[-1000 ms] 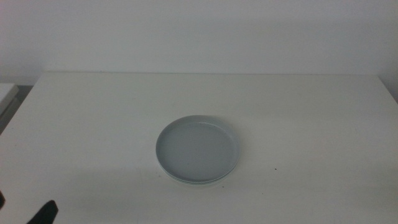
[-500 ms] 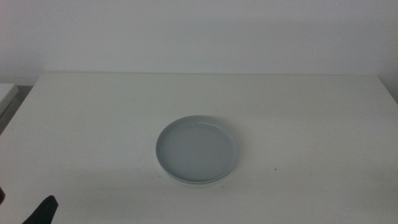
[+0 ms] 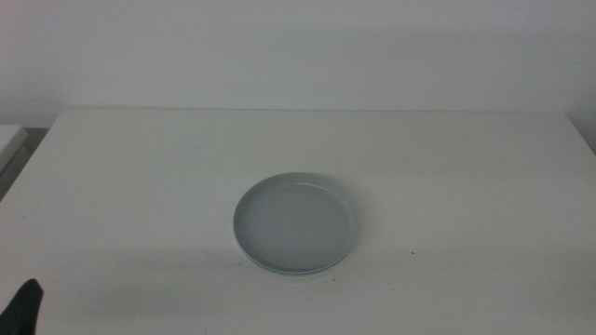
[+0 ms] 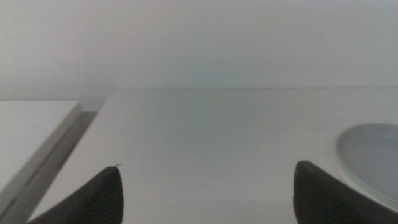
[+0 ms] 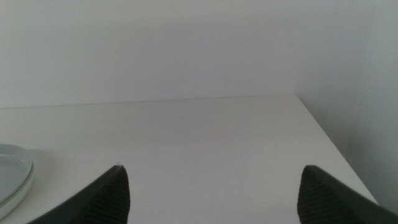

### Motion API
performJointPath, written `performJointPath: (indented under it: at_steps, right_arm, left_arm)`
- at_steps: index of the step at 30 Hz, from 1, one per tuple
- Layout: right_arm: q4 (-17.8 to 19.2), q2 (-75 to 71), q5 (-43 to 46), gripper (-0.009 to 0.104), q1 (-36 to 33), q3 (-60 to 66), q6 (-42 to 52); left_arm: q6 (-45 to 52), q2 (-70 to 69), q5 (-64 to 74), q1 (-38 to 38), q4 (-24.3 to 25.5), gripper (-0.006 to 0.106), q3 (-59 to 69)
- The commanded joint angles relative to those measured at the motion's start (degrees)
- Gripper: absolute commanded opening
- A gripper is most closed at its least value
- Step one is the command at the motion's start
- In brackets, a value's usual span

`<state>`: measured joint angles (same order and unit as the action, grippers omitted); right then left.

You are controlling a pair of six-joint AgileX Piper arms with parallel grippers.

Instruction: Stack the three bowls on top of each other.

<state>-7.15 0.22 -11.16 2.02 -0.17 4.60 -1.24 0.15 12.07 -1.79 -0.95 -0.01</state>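
Note:
The three bowls sit stacked in the middle of the table. The pale grey-blue bowl (image 3: 296,221) is on top, and thin pale rims of the lower bowls (image 3: 289,273) show under its front edge; I cannot tell their colours apart. The stack also shows in the left wrist view (image 4: 373,155) and the right wrist view (image 5: 12,171). My left gripper (image 3: 23,307) is at the picture's bottom left corner, far from the stack; in its wrist view (image 4: 208,167) its jaws are wide apart and empty. My right gripper (image 5: 212,168) is out of the middle view, open and empty.
A white side surface (image 3: 9,140) stands beyond the table's left edge, with a dark gap between; it also shows in the left wrist view (image 4: 31,130). The table's right edge (image 5: 329,143) runs near the right gripper. A small dark speck (image 3: 413,251) lies right of the stack.
My left gripper has drawn back toward the bottom left corner, so less of it shows. The bowl stack has not moved.

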Motion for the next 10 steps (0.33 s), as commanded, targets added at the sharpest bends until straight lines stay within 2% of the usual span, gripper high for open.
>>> performJointPath:
  at_steps: [1,10]
  right_arm:
    - [0.9,-0.2,0.9,0.093,0.3,0.2,0.1]
    - [0.9,-0.2,0.9,0.093,0.3,0.2,0.1]
  left_arm:
    - [-0.3,-0.2,-0.8,1.6,0.1,0.094,0.0]
    - [-0.3,-0.2,-0.8,2.8,0.1,0.094,0.0]
